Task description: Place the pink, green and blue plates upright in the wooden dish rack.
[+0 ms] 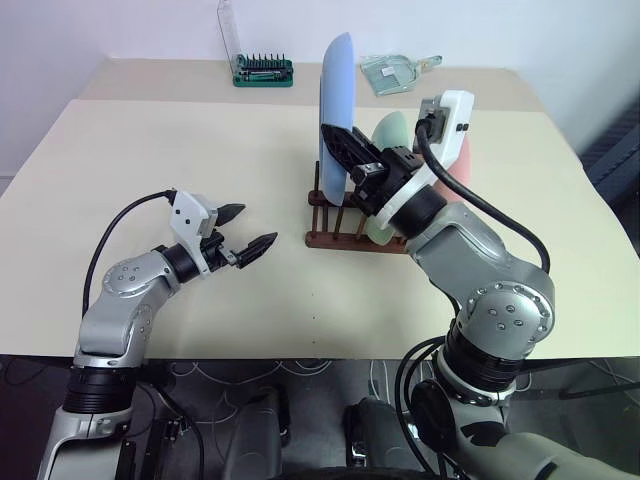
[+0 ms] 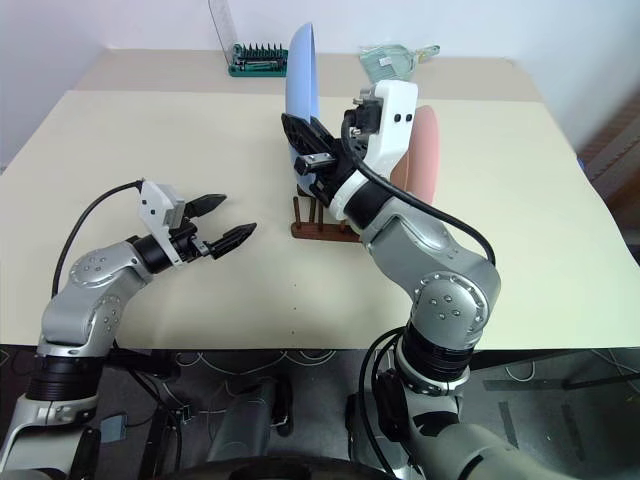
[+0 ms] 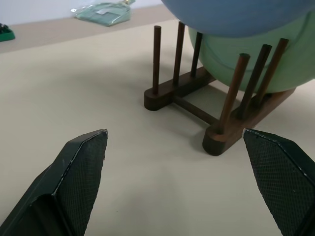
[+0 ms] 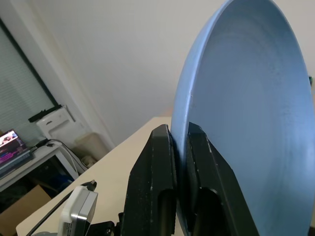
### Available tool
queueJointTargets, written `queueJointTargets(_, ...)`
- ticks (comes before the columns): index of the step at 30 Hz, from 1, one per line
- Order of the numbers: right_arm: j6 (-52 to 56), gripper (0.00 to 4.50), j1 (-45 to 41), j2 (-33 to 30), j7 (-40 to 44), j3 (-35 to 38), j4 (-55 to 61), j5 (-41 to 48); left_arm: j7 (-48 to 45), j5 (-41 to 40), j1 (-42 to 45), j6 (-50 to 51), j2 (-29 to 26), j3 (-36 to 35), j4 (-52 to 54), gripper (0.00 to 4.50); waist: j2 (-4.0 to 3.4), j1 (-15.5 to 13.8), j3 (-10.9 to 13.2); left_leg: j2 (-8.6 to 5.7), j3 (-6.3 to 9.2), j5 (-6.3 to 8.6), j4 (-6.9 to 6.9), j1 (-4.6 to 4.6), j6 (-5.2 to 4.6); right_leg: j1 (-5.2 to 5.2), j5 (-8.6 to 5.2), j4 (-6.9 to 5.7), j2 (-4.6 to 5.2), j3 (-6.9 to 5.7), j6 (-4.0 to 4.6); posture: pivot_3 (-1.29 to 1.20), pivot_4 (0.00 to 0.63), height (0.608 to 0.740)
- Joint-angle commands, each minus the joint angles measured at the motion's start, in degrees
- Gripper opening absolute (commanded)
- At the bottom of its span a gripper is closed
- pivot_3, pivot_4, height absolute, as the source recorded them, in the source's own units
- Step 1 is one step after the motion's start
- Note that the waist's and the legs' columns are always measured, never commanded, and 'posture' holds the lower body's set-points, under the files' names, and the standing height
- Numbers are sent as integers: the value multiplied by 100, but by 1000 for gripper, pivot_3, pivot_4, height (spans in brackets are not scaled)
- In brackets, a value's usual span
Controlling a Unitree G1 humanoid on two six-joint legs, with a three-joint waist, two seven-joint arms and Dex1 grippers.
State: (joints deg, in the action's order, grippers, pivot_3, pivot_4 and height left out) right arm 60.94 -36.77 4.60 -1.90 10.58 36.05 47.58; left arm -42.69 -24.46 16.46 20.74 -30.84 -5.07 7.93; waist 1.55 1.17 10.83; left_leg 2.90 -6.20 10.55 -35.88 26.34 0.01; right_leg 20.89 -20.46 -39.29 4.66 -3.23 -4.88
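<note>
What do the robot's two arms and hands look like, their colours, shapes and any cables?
Both arms are silver-grey metal with rounded, bolted joint housings and black rings between segments. Each wrist carries a white boxy module with a black cable looping back to the arm. The left hand and right hand each have two black tapered fingers with textured inner pads.

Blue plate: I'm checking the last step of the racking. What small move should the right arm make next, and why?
Probably lower the blue plate straight down between the free pegs of the wooden dish rack. The right gripper is shut on its rim, holding it upright above the rack, where the green plate and pink plate already stand.
</note>
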Motion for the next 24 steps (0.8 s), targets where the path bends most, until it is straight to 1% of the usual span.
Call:
queueJointTargets(1, -45, 0, -73, 15, -189, 105, 2, 358, -124, 1, -59, -161, 5, 33, 151, 4491, 0, 0, 0, 0, 0, 0, 0, 0, 0, 0, 0, 0, 0, 0, 0, 0, 150, 732)
queueJointTargets(10, -46, 0, -42, -104, -675, 196, -365, 908, -201, 44, -182, -201, 1, 96, 246, 4491, 0, 1, 0, 0, 0, 1, 0, 2, -1, 2, 0, 0, 1, 0, 0, 0, 150, 732)
queueJointTargets(24, -135, 0, 18, -204, -1232, 174, -666, 1440, -187, 58, -197, -251, 20, 153, 237, 4491, -1, 2, 0, 0, 0, 1, 1, 5, -3, 6, 0, 1, 2, 0, 0, 0, 150, 732)
